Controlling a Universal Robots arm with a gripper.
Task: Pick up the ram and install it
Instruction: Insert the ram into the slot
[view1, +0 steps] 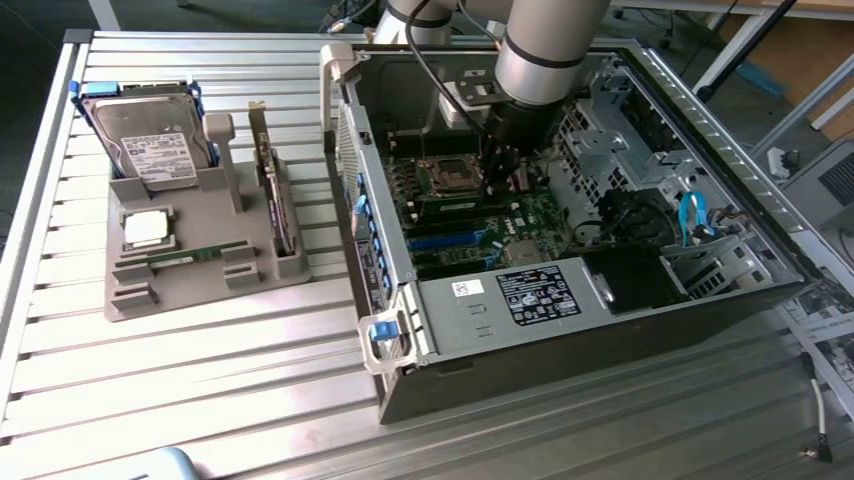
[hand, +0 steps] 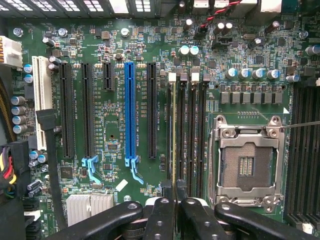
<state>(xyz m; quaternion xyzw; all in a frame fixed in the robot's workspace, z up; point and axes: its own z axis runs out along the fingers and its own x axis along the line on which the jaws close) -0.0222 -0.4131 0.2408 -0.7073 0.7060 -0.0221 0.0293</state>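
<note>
The end effector (hand: 174, 194) is down inside the open computer case (view1: 400, 330), over the motherboard (hand: 115, 130). In the exterior view it hangs near the centre of the frame, just above the board. Its fingers (hand: 161, 217) are closed almost together on the ram (hand: 173, 135). In the wrist view the ram shows edge-on as a thin green-yellow line. It runs along the outermost of the memory slots (hand: 192, 130), on the side away from the processor socket (hand: 246, 165). How deep the stick sits in that slot cannot be told from here. A second, matching stick (view1: 180, 256) lies in the grey tray (view1: 200, 290) on the surface (view1: 200, 400), at the exterior view's left.

The step in hand looks like seating the ram. To do it well:

- **Alignment:** The stick's edge should stay parallel to the slot along its whole length and not drift toward the neighbouring slot.
- **Angle:** The board should stay upright, since a tilt would probably jam one end before the other.
- **Latches:** The white latches (hand: 172, 77) at the slot's end should be open before any force goes in.
- **Pressure:** It should be straight down and even, so both ends sink together.
- **Grip:** It should be firm enough that the thin board does not slide up between the fingers.
</note>
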